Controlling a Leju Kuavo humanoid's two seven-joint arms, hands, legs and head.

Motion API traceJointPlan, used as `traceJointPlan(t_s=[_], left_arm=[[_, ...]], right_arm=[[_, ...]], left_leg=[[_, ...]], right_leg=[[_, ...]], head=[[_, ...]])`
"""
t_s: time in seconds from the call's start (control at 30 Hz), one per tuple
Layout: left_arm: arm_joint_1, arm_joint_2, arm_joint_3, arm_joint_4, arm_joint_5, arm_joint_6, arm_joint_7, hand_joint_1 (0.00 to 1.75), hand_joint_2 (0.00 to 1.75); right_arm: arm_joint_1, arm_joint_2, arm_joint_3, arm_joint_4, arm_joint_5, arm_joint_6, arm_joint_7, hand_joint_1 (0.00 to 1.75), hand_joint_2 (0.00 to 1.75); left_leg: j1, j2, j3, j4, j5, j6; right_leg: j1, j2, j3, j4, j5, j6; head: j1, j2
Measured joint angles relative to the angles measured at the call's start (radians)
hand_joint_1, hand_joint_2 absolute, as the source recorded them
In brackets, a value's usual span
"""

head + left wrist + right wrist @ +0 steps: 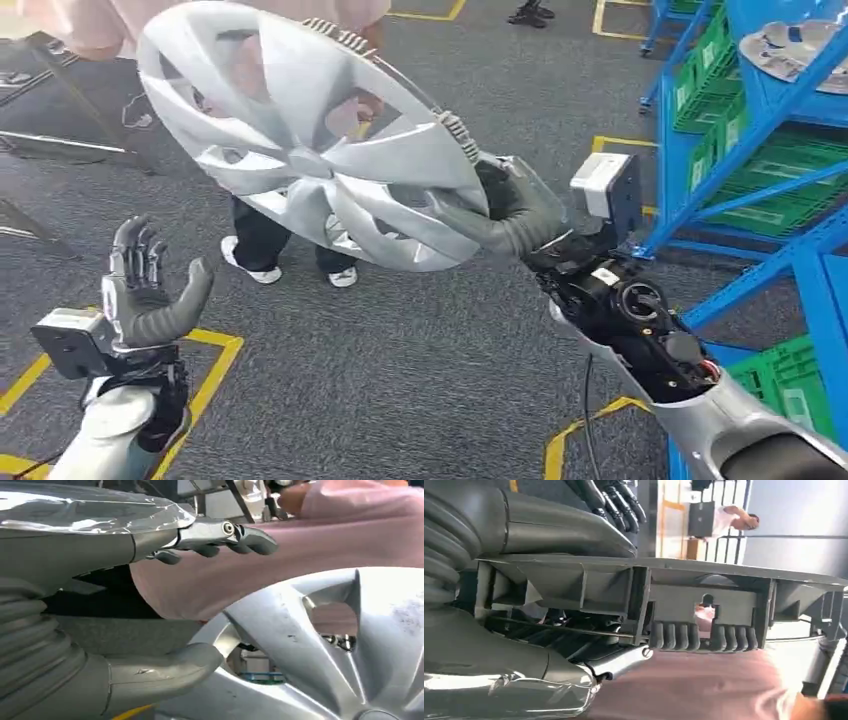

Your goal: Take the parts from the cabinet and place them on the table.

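A large silver wheel cover (300, 130) with curved spokes hangs in the air, tilted, in the head view. My right hand (515, 210) grips its rim at the right side, thumb on the front face. The right wrist view looks along the cover's ribbed back edge (704, 605), with my right hand (549, 535) clamped over it. My left hand (145, 290) is raised at the lower left, fingers spread and holding nothing, below and apart from the cover. In the left wrist view my left hand (150, 540) is open before the silver wheel cover (325, 650).
A person in a pink top (90, 25) and dark trousers stands just behind the cover. A blue rack (770, 150) with green crates and another silver part stands at the right. Grey carpet with yellow floor lines (215, 375) lies below.
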Motion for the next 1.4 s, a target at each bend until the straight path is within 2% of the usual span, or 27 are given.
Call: traceJointPlan(t_s=[0.07, 0.1, 0.17, 0.2, 0.23, 0.3, 0.33, 0.37, 0.5, 0.6, 0.7, 0.73, 0.8, 0.83, 0.87, 0.9, 1.0, 1.03, 1.07, 1.1, 1.17, 1.2, 1.23, 1.3, 1.33, 1.37, 1.4], left_arm=[[-0.001, 0.002, 0.0, -0.009, -0.001, 0.0, -0.001, 0.0, 1.75], [0.0, 0.002, 0.0, -0.009, -0.002, 0.0, -0.001, 0.0, 1.75], [0.005, 0.002, 0.0, -0.009, -0.002, 0.0, 0.0, 0.0, 1.75], [0.007, 0.002, 0.0, -0.009, -0.003, 0.001, 0.0, 0.0, 1.75], [0.007, 0.003, 0.0, -0.01, -0.007, 0.01, 0.0, 0.0, 1.75], [0.009, 0.004, 0.0, -0.017, -0.023, 0.03, 0.002, 0.0, 1.75], [0.013, 0.005, 0.0, -0.024, -0.032, 0.039, 0.002, 0.0, 1.75], [0.016, 0.006, 0.0, -0.029, -0.041, 0.045, 0.003, 0.0, 1.75], [0.042, 0.016, 0.001, -0.057, -0.059, 0.055, 0.014, 0.0, 1.75], [0.05, 0.026, 0.003, -0.086, -0.073, 0.06, 0.029, 0.0, 1.75], [0.07, 0.032, 0.004, -0.104, -0.079, 0.06, 0.043, 0.0, 1.75], [0.074, 0.035, 0.005, -0.111, -0.081, 0.06, 0.048, 0.0, 1.75], [0.076, 0.042, 0.008, -0.126, -0.085, 0.06, 0.059, 0.0, 1.75], [0.076, 0.045, 0.011, -0.135, -0.088, 0.06, 0.061, 0.0, 1.75], [0.074, 0.046, 0.012, -0.142, -0.09, 0.06, 0.063, 0.0, 1.75], [0.076, 0.046, 0.013, -0.15, -0.09, 0.06, 0.068, 0.0, 1.75], [0.083, 0.051, 0.021, -0.164, -0.093, 0.06, 0.072, 0.0, 1.75], [0.085, 0.052, 0.021, -0.171, -0.093, 0.06, 0.074, 0.0, 1.75], [0.084, 0.054, 0.022, -0.178, -0.096, 0.06, 0.074, 0.0, 1.75], [0.084, 0.053, 0.022, -0.181, -0.096, 0.06, 0.075, 0.0, 1.75], [0.087, 0.053, 0.022, -0.183, -0.097, 0.06, 0.076, 0.0, 1.75], [0.088, 0.053, 0.022, -0.183, -0.097, 0.06, 0.076, 0.0, 1.75], [0.089, 0.053, 0.022, -0.183, -0.097, 0.06, 0.076, 0.0, 1.75], [0.089, 0.053, 0.022, -0.185, -0.097, 0.06, 0.077, 0.0, 1.75], [0.089, 0.053, 0.022, -0.187, -0.097, 0.058, 0.077, 0.0, 1.75], [0.09, 0.052, 0.022, -0.188, -0.097, 0.058, 0.077, 0.0, 1.75], [0.089, 0.052, 0.022, -0.189, -0.097, 0.058, 0.078, 0.0, 1.75]], right_arm=[[0.002, 0.0, -0.002, 0.0, 0.0, -0.001, 0.001, 1.75, 1.75], [0.004, 0.0, -0.001, 0.0, 0.0, -0.001, 0.0, 1.75, 1.75], [0.011, 0.0, -0.001, 0.0, 0.0, -0.001, 0.0, 1.75, 1.75], [0.015, 0.0, -0.001, 0.0, 0.0, -0.001, 0.0, 1.75, 1.75], [0.018, 0.0, -0.001, 0.0, 0.0, -0.002, 0.001, 1.75, 1.75], [0.018, 0.0, -0.002, 0.0, 0.0, -0.002, 0.001, 1.75, 1.75], [0.018, 0.0, -0.005, 0.0, 0.0, -0.002, 0.001, 1.75, 1.75], [0.021, 0.0, -0.008, 0.0, 0.0, -0.004, 0.001, 1.75, 1.75], [0.023, 0.0, -0.01, -0.001, 0.0, -0.005, 0.0, 1.75, 1.75], [0.034, 0.0, -0.02, -0.008, 0.003, -0.012, 0.005, 1.75, 1.75], [0.045, 0.0, -0.028, -0.008, 0.013, -0.014, 0.007, 1.75, 1.75], [0.05, 0.0, -0.028, -0.008, 0.013, -0.014, 0.008, 1.75, 1.75], [0.054, 0.0, -0.03, -0.008, 0.018, -0.01, 0.01, 1.75, 1.75], [0.054, 0.0, -0.031, -0.008, 0.02, -0.006, 0.01, 1.75, 1.75], [0.054, 0.0, -0.033, -0.008, 0.02, -0.003, 0.01, 1.75, 1.75], [0.053, 0.0, -0.036, -0.008, 0.02, -0.002, 0.01, 1.75, 1.75], [0.052, 0.0, -0.041, -0.006, 0.023, 0.007, 0.008, 1.75, 1.75], [0.051, 0.0, -0.044, -0.006, 0.024, 0.01, 0.008, 1.75, 1.75], [0.051, 0.0, -0.045, -0.004, 0.025, 0.012, 0.008, 1.75, 1.75], [0.051, 0.0, -0.049, -0.003, 0.025, 0.015, 0.008, 1.75, 1.75], [0.05, 0.0, -0.052, 0.002, 0.025, 0.017, 0.007, 1.75, 1.75], [0.051, -0.001, -0.052, 0.005, 0.025, 0.017, 0.007, 1.75, 1.75], [0.051, -0.001, -0.052, 0.008, 0.026, 0.017, 0.007, 1.75, 1.75], [0.051, 0.0, -0.054, 0.011, 0.029, 0.017, 0.007, 1.75, 1.75], [0.05, -0.001, -0.056, 0.011, 0.029, 0.017, 0.007, 1.75, 1.75], [0.048, -0.003, -0.059, 0.013, 0.029, 0.017, 0.008, 1.75, 1.75], [0.048, -0.003, -0.061, 0.015, 0.027, 0.017, 0.007, 1.75, 1.75]], left_leg=[[0.005, -0.015, 0.005, -0.002, -0.001, 0.014], [0.005, -0.028, 0.006, -0.002, -0.002, 0.016], [0.001, -0.052, 0.007, -0.001, -0.004, 0.018], [0.0, -0.067, 0.008, -0.001, -0.004, 0.018], [-0.001, -0.082, 0.01, 0.0, -0.004, 0.018], [-0.001, -0.113, 0.013, 0.003, -0.006, 0.017], [0.0, -0.124, 0.013, 0.004, -0.007, 0.015], [-0.006, -0.136, 0.008, 0.007, -0.007, 0.01], [0.001, -0.183, -0.006, 0.002, 0.006, -0.015], [-0.005, -0.052, -0.074, 0.144, -0.081, -0.028], [0.005, -0.023, -0.178, 0.344, -0.141, -0.037], [0.008, -0.021, -0.171, 0.324, -0.118, -0.04], [0.011, -0.003, -0.084, 0.156, -0.032, -0.041], [0.01, 0.028, -0.032, 0.061, 0.004, -0.04], [0.001, 0.077, -0.004, 0.009, -0.003, -0.039], [-0.001, 0.055, -0.006, 0.006, -0.001, -0.021], [-0.003, 0.016, -0.01, 0.01, -0.009, -0.001], [0.006, 0.004, -0.003, 0.006, -0.008, 0.005], [0.005, -0.006, -0.001, 0.007, -0.009, 0.011], [0.005, -0.017, 0.0, 0.007, -0.009, 0.018], [0.002, -0.043, 0.0, 0.007, -0.011, 0.022], [0.0, -0.059, 0.002, 0.008, -0.011, 0.022], [0.0, -0.075, 0.005, 0.008, -0.012, 0.023], [-0.001, -0.108, 0.013, 0.008, -0.014, 0.022], [-0.001, -0.122, 0.016, 0.008, -0.015, 0.02], [0.004, -0.131, 0.013, 0.008, -0.015, 0.019], [0.001, -0.147, 0.007, 0.011, -0.013, 0.013]], right_leg=[[-0.008, 0.086, -0.032, 0.081, -0.054, 0.002], [-0.008, 0.11, -0.077, 0.18, -0.098, 0.003], [-0.004, 0.126, -0.164, 0.346, -0.153, 0.005], [-0.004, 0.127, -0.178, 0.362, -0.144, 0.003], [-0.004, 0.127, -0.169, 0.33, -0.113, 0.0], [-0.004, 0.144, -0.098, 0.154, -0.006, -0.012], [-0.004, 0.189, -0.063, 0.062, 0.038, -0.019], [-0.008, 0.217, -0.047, 0.037, 0.027, -0.024], [-0.006, 0.175, -0.024, 0.009, 0.021, -0.028], [-0.012, 0.131, -0.012, -0.006, 0.027, -0.04], [-0.011, 0.092, -0.011, -0.005, 0.023, -0.041], [-0.012, 0.079, -0.01, -0.005, 0.021, -0.039], [-0.014, 0.053, -0.004, -0.005, 0.014, -0.033], [-0.014, 0.044, 0.002, -0.004, 0.009, -0.027], [-0.005, 0.035, 0.004, -0.003, 0.004, -0.019], [-0.001, 0.027, 0.006, -0.001, 0.0, -0.014], [0.0, -0.01, 0.019, -0.005, -0.011, 0.002], [-0.009, 0.012, 0.014, 0.001, -0.024, 0.01], [-0.01, 0.065, 0.002, 0.038, -0.05, 0.009], [-0.01, 0.101, -0.035, 0.122, -0.094, 0.008], [-0.005, 0.124, -0.126, 0.302, -0.16, 0.009], [-0.005, 0.126, -0.157, 0.352, -0.166, 0.007], [-0.005, 0.127, -0.162, 0.345, -0.144, 0.004], [-0.004, 0.135, -0.11, 0.204, -0.044, -0.007], [-0.003, 0.16, -0.075, 0.111, 0.01, -0.014], [-0.007, 0.23, -0.056, 0.046, 0.033, -0.025], [-0.01, 0.237, -0.042, 0.03, 0.035, -0.025]], head=[[0.007, 0.0], [0.019, 0.0], [0.029, 0.0], [0.031, 0.0], [0.03, 0.0], [0.036, 0.0], [0.042, 0.0], [0.04, 0.0], [0.04, 0.0], [0.012, 0.0], [0.003, 0.0], [-0.002, 0.0], [-0.005, 0.0], [-0.007, 0.0], [-0.012, 0.0], [-0.012, 0.0], [-0.001, 0.0], [0.001, 0.0], [0.007, 0.0], [0.013, 0.0], [0.027, 0.0], [0.03, 0.0], [0.03, 0.0], [0.036, 0.0], [0.041, 0.0], [0.044, 0.0], [0.034, 0.0]])
